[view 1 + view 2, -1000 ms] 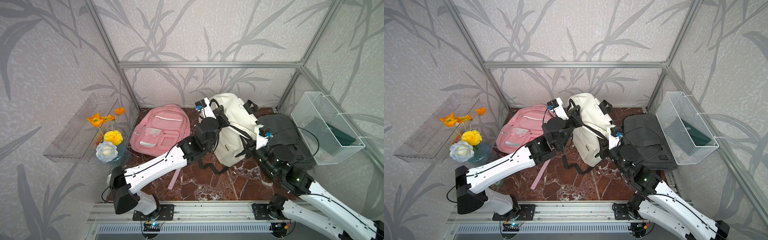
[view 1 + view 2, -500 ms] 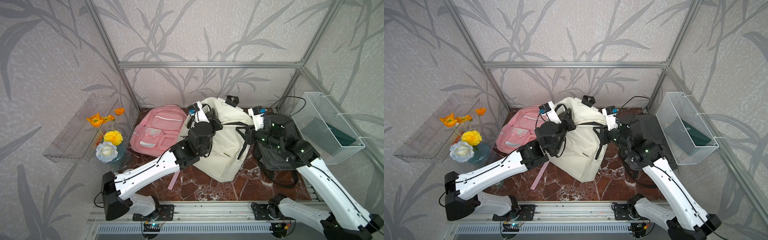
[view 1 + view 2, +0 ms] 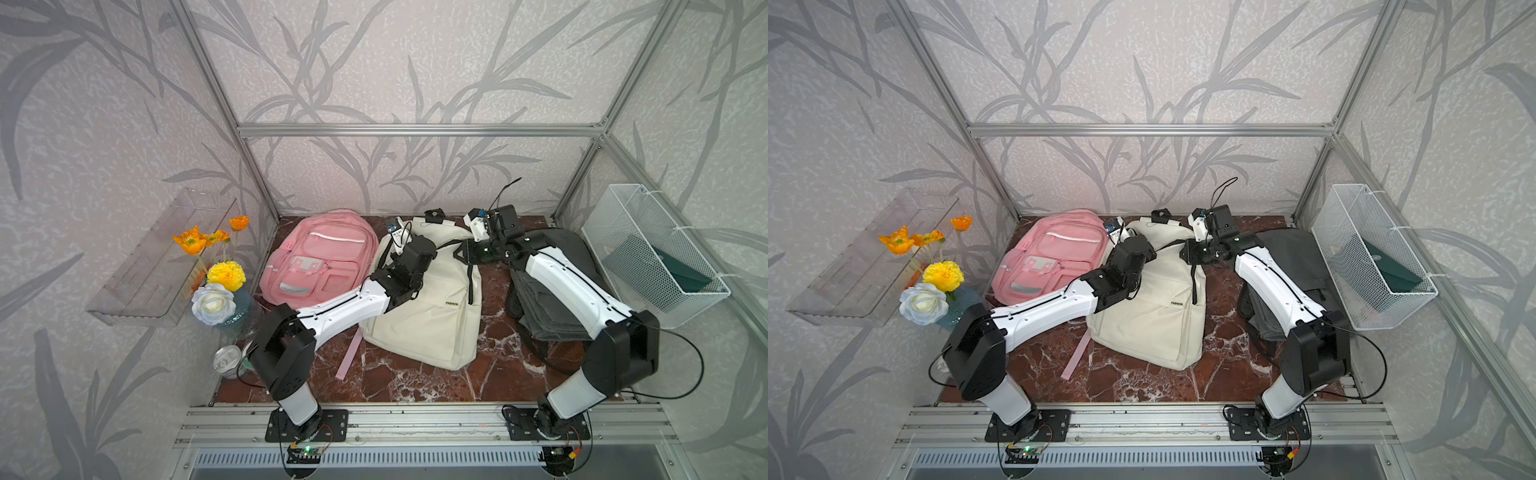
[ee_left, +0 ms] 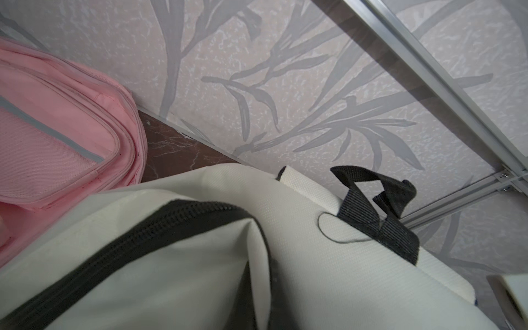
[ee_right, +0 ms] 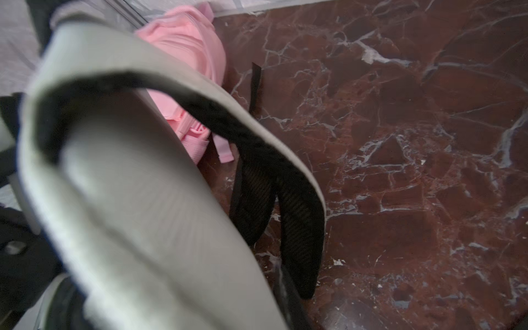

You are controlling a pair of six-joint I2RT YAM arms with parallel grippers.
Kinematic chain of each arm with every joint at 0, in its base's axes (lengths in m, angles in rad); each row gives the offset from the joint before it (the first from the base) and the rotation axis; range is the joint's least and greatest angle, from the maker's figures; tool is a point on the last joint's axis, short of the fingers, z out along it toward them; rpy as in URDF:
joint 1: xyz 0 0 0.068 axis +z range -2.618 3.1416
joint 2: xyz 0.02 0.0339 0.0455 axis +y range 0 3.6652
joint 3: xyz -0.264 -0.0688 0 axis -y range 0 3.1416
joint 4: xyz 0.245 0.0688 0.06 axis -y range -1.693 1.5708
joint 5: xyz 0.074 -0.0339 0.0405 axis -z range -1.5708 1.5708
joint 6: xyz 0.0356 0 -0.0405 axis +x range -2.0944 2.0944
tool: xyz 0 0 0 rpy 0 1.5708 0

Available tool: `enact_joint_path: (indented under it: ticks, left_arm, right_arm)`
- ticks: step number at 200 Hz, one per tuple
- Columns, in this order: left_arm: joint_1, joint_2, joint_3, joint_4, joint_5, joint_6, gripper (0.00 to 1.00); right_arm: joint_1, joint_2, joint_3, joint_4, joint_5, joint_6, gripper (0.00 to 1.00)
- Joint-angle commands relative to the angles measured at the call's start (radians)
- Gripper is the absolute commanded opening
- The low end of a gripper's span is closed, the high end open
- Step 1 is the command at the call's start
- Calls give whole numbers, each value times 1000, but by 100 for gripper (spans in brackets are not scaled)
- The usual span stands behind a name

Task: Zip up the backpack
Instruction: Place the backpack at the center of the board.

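Centre: cream backpack (image 3: 432, 316), ribbed woven canvas with a black toothed zipper (image 4: 143, 233), lies mid-table on veined red marble (image 3: 415, 382), right of a pink backpack (image 3: 320, 257). The right gripper (image 3: 464, 253) clamps its raised far-right rim. The left gripper (image 3: 402, 245) has its jaws closed at the far-left edge.

Red marble tabletop (image 3: 415, 386): pink backpack (image 3: 320, 257), cream backpack (image 3: 432, 324), grey backpack (image 3: 575, 249) side by side.

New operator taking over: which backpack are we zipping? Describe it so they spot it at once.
On the red marble tabletop three backpacks lie in a row. Ours is the cream backpack in the middle, between the pink backpack and the dark grey backpack. It alone is pale with black zips and straps, and has a small FASHION label on its front.
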Motion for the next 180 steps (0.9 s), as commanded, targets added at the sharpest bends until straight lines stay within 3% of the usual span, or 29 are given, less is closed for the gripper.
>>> enact_joint_path:
  ticks: [1, 31, 39, 73, 103, 120, 134, 157, 180]
  left_arm:
    - [24, 90, 49, -43, 95, -12, 5]
    - [64, 239, 182, -71, 248, -40, 7]
    - [71, 258, 197, -74, 265, -52, 11]
    - [103, 257, 215, -112, 309, -28, 49]
    - [140, 187, 231, -170, 349, 39, 70]
    - [173, 130, 249, -233, 412, 111, 79]
    - [206, 75, 251, -279, 468, 190, 99]
    - [277, -42, 170, -313, 495, 314, 100]
    - [366, -178, -10, -199, 488, 433, 100]
  right_arm:
    - [-69, 104, 92, 86, 326, -10, 21]
    - [-76, 238, 227, 73, 446, -45, 23]
    - [-76, 273, 264, 64, 453, -45, 29]
    - [-76, 341, 379, 8, 483, -47, 63]
    - [-74, 306, 392, -2, 444, -67, 74]
    - [-73, 240, 349, -2, 386, -74, 76]
    - [-67, 156, 265, 48, 342, -88, 76]
    - [-58, -15, 67, 193, 315, -105, 77]
    - [-60, -150, -78, 287, 363, -155, 82]
